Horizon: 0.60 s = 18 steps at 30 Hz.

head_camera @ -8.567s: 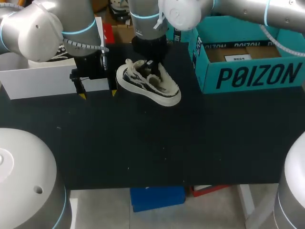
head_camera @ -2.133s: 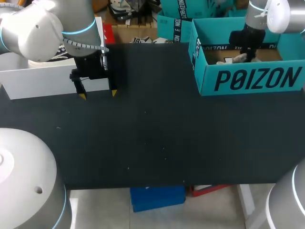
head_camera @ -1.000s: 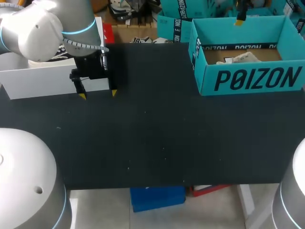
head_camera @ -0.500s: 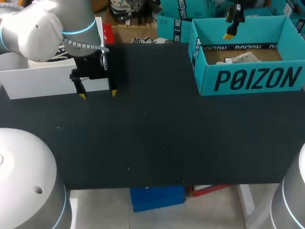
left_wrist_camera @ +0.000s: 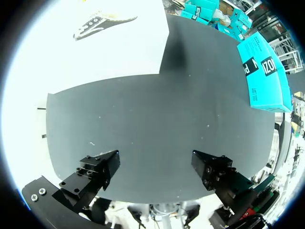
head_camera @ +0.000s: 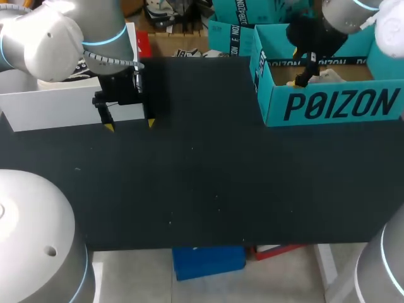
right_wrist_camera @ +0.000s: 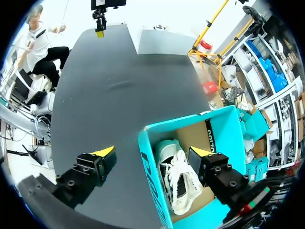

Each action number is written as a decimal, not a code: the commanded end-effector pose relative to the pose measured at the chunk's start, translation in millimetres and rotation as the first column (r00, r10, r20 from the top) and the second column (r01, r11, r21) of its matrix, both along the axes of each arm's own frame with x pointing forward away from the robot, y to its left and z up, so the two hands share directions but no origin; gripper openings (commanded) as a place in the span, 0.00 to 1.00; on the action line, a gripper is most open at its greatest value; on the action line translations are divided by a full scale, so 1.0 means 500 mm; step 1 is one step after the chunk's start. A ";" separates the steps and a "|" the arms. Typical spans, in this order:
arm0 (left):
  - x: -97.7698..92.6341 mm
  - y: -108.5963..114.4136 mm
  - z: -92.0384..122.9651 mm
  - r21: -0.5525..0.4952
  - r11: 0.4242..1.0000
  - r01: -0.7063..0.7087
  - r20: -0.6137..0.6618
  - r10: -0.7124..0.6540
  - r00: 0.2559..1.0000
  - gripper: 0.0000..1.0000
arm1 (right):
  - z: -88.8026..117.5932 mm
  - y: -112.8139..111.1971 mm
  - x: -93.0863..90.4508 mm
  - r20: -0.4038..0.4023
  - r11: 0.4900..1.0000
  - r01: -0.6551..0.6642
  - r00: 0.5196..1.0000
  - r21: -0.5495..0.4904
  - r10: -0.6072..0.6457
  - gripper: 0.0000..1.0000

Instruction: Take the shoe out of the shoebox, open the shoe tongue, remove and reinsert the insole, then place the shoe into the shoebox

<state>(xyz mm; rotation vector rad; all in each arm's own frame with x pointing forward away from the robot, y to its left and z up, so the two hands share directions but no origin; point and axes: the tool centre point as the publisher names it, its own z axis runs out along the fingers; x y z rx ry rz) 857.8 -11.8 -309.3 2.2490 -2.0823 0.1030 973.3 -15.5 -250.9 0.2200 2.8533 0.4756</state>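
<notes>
As shoe [right_wrist_camera: 177, 185] lies in shoebox [right_wrist_camera: 147, 167], right fingers [right_wrist_camera: 199, 153] spread; one just beside

Under the yellow-tipped right gripper [right_wrist_camera: 152, 152], the shoebox [right_wrist_camera: 147, 164] is teal with black letters, brown inside. The shoe [right_wrist_camera: 177, 183] in it is cream with black patches; the table [head_camera: 202, 177] is black.

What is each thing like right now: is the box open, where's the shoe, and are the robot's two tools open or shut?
shoebox: open, no lid on it, standing on the table.
shoe: inside the shoebox, laces up, nothing holding it.
right tool: open, empty, above the shoebox's wall.
left tool: open, empty, over the table, far from the shoebox.
</notes>
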 end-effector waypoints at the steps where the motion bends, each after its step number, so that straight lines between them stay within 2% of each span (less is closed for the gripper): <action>1: -0.001 0.001 -0.001 -0.003 1.000 0.001 0.001 -0.001 1.000 1.00 | -0.008 -0.002 -0.043 0.197 0.994 0.018 0.980 0.111 -0.040 1.00; 9: -0.001 0.001 -0.001 -0.003 1.000 0.001 0.001 -0.001 1.000 1.00 | -0.017 0.018 -0.130 0.192 0.982 -0.009 0.981 0.188 -0.028 1.00; 18: -0.001 0.001 -0.001 -0.003 1.000 0.001 0.001 -0.001 1.000 1.00 | -0.099 0.017 -0.209 0.147 0.972 0.013 0.988 0.234 -0.049 1.00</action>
